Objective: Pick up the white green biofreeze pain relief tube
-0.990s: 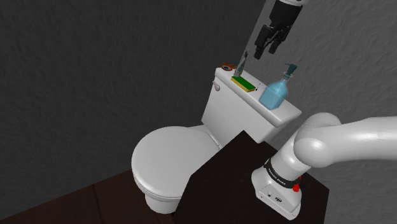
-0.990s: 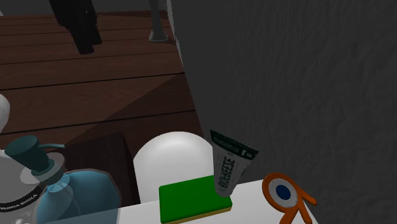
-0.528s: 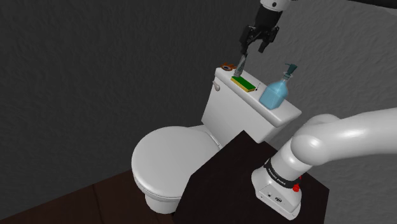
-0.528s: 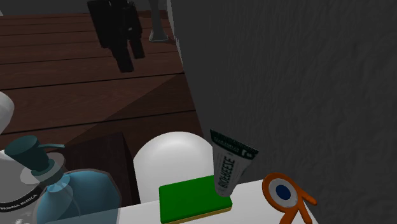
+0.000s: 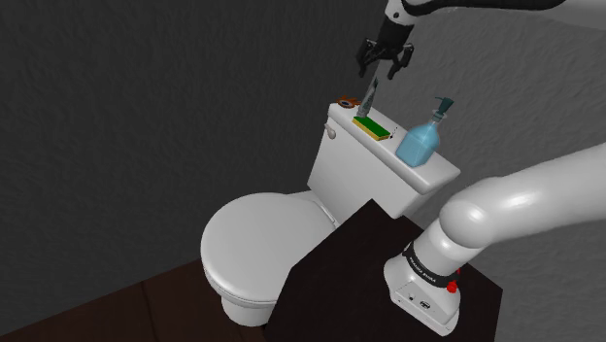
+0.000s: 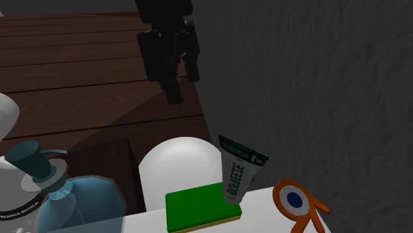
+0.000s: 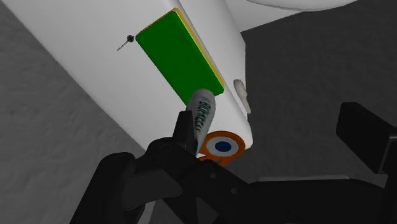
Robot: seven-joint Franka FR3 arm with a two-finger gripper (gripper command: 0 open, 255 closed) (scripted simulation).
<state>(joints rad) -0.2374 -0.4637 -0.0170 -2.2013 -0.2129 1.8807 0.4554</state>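
The tube (image 5: pixel 370 97) stands tilted on the tank lid (image 5: pixel 439 172), its foot at the green pad's (image 5: pixel 372 127) end, with an orange disc (image 6: pixel 294 202) just beside it. A blue bottle (image 5: pixel 420 142) stands farther along the lid. My pincer (image 5: pixel 382 70) hangs above the tube, spread, touching nothing.

Toilet tank (image 5: pixel 355 181) (white), green pad (image 5: pixel 372 127), tube (image 5: pixel 370 98), blue bottle (image 5: pixel 420 144)

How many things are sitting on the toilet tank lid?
5: tube, green pad next to it, small dark object with a thin pin by the pad, orange disc at one end, blue pump bottle toward the other. More may be hidden.
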